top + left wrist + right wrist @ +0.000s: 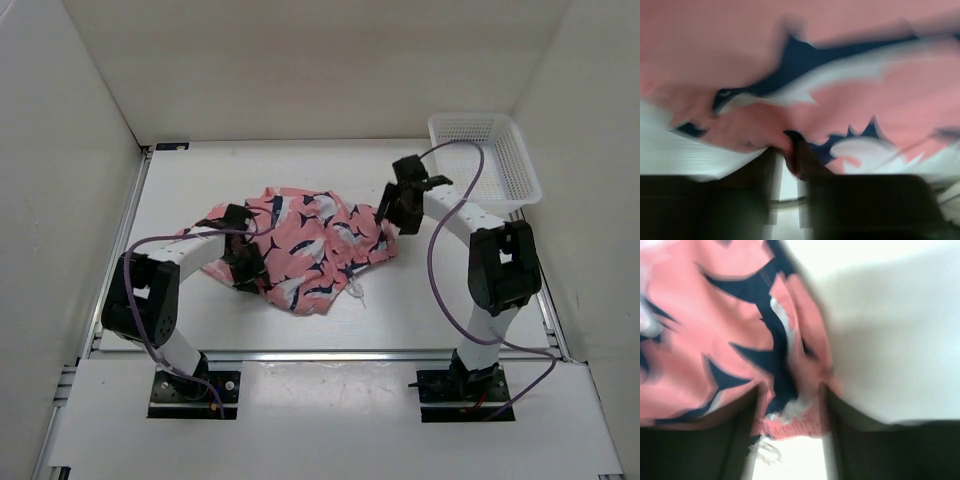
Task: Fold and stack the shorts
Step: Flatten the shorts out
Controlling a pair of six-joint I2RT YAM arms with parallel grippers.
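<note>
The salmon-pink shorts (305, 245) with navy-and-white shark shapes lie crumpled in the middle of the table. My left gripper (247, 262) is at their left edge. In the left wrist view it (791, 157) is opening, with a fold of the shorts (840, 90) between partly open jaws. My right gripper (397, 212) is at their right edge. In the right wrist view it (791, 412) is opening, with a thick bunch of the waistband (795, 422) between its jaws. Both wrist views are blurred.
A white mesh basket (487, 160) stands at the back right corner, just behind the right arm. White walls close the table on the left, back and right. A white drawstring (357, 292) trails from the shorts' near edge.
</note>
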